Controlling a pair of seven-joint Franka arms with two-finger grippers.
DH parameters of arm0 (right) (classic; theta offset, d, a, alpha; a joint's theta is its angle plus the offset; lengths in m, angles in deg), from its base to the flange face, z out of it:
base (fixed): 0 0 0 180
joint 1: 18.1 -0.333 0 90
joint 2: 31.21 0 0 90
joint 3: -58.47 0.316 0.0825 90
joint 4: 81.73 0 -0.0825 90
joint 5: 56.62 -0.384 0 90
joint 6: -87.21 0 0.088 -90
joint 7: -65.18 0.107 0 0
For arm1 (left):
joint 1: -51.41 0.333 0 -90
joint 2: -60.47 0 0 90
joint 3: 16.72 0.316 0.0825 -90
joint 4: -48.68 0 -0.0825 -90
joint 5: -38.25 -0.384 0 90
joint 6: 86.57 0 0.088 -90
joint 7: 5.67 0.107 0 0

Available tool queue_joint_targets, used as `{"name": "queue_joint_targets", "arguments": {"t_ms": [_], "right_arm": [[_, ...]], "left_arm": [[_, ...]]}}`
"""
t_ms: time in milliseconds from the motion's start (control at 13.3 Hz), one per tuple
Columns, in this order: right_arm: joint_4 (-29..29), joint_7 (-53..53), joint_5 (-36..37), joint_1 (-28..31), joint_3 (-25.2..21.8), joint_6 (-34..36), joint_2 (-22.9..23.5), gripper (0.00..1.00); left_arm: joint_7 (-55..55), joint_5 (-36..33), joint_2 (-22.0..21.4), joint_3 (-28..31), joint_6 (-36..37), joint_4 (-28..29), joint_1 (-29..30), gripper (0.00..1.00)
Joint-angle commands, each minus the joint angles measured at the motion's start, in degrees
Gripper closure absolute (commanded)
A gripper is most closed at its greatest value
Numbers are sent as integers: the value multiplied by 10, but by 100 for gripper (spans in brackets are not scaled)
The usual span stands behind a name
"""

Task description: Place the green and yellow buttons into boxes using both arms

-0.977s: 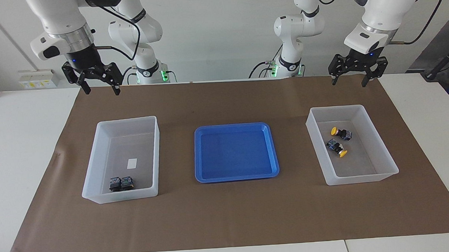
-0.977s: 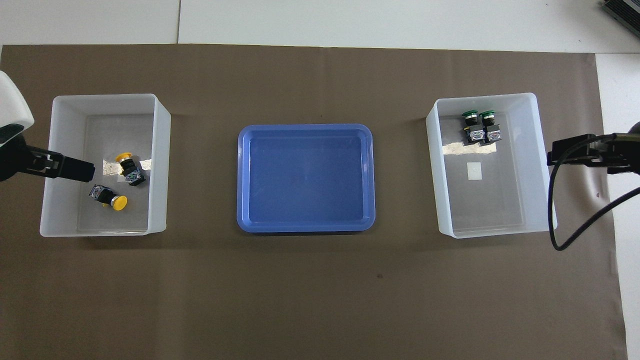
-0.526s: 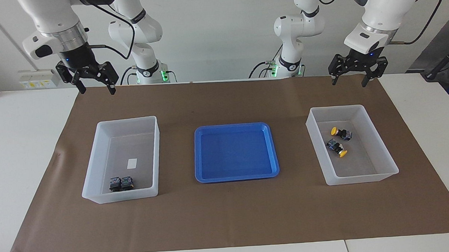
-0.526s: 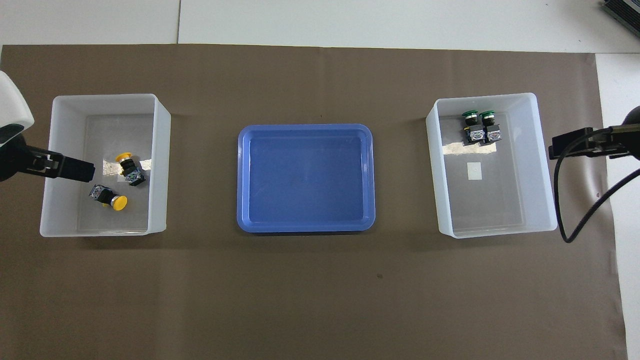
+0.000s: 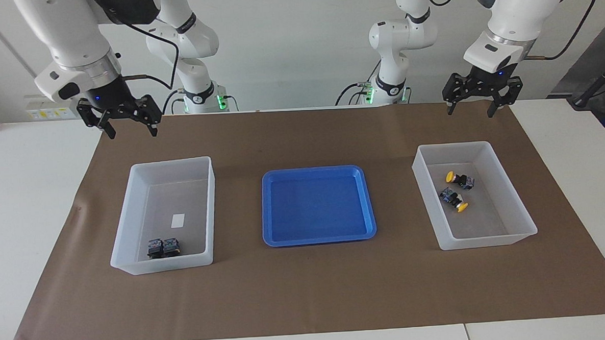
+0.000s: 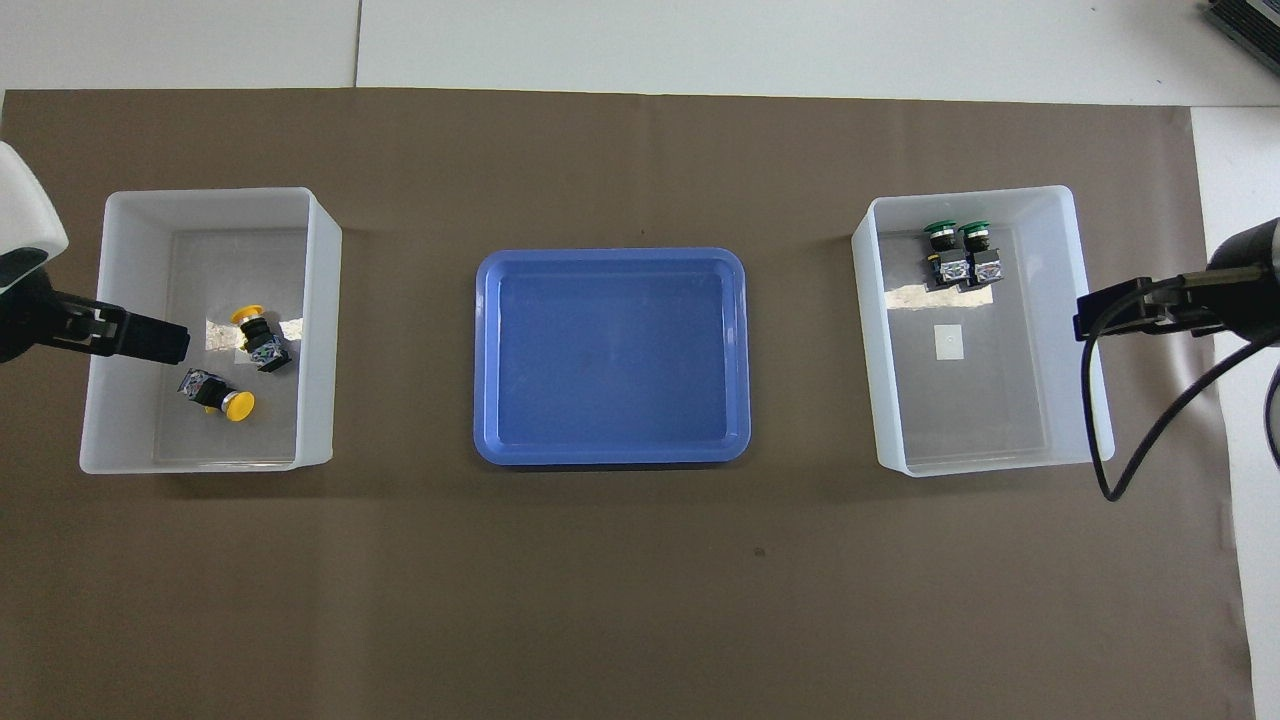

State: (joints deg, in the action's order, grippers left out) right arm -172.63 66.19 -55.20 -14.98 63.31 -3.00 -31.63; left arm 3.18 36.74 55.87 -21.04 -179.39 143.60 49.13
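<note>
Two yellow buttons point(image 5: 456, 190) point(image 6: 240, 365) lie on their sides in the translucent box point(image 5: 454, 145) point(image 6: 205, 195) toward the left arm's end. Two green buttons point(image 5: 163, 246) point(image 6: 958, 252) lie side by side in the matching box point(image 5: 172, 162) point(image 6: 866, 330) toward the right arm's end, by its wall farthest from the robots. My left gripper point(image 5: 469, 110) point(image 6: 150, 340) is open and empty, raised high by the yellow buttons' box. My right gripper point(image 5: 133, 131) point(image 6: 1110, 315) is open and empty, raised high by the green buttons' box.
A shallow blue tray point(image 5: 313, 170) point(image 6: 610, 255) with nothing in it sits between the two boxes. All stand on a brown mat point(image 5: 308, 292) over the white table. A small white label point(image 5: 178, 220) lies on the floor of the green buttons' box.
My right gripper has shifted a little sideways and dropped slightly near its box, still open. The left arm, the boxes and the buttons have not moved.
</note>
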Motion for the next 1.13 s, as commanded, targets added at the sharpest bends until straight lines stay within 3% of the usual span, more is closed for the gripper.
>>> {"name": "queue_joint_targets", "arguments": {"t_ms": [0,376,602,1053], "right_arm": [[-16,5,6,1,3,-3,-14,0],[-11,9,-5,-5,-4,-12,-11,0],[-11,8,-7,-57,-67,-8,-20,0],[-13,9,-5,-59,-69,-2,-14,0]], "left_arm": [[10,5,-7,-2,-2,3,6,0],[10,5,-7,-3,-2,3,6,0],[10,5,-7,-3,-2,3,6,0],[10,5,-7,-3,-3,3,6,0]]}}
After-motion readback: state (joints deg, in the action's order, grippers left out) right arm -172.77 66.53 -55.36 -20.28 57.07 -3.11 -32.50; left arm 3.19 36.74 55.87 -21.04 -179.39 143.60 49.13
